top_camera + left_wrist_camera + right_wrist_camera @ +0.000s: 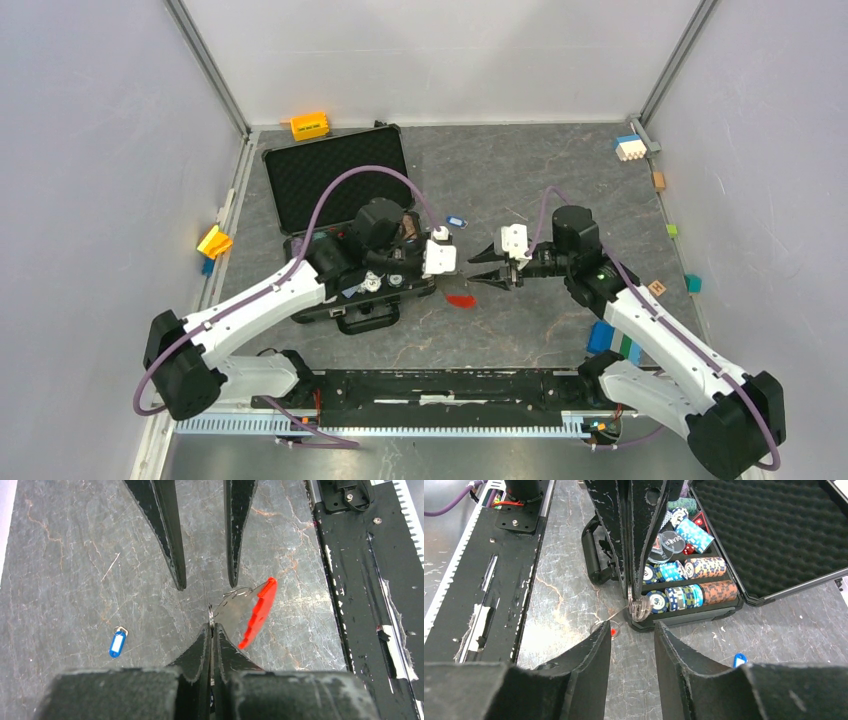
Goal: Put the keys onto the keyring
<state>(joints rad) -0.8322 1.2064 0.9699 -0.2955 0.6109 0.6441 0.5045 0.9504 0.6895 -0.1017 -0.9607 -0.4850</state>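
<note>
**Ring Pinched, Key Not Yet Picked Up**

The left gripper (212, 630) was closed tight on the keyring (234, 596). It pinched the metal coil at its very fingertips, just off the side of the open poker chip case (694, 614) that faced the right arm. The red tag (257, 612) hung loose from the ring, a little further out from the case. The right gripper (632, 630) faced the ring head-on with its jaws about halfway apart and nothing between them. It stood close to the ring but not touching it.

The blue-headed key (117, 643) lay flat on the table (65, 555), also beside the case on that same side. It was well apart from both grippers. No other key could be made out.

The step in hand looked like working the ring with both grippers, and very little of the task seemed done. When it came to the key, the right fingers would do best to close on the plastic head, leaving the small metal loop on the key free. A flat key on a hard surface could easily skid, so a slow, square descent would help.

The left grip seemed narrow, so any push while threading might twist the ring out. The loop should meet the open end of the coil rather than its side, and the dangling tag should be kept out of the path.
</note>
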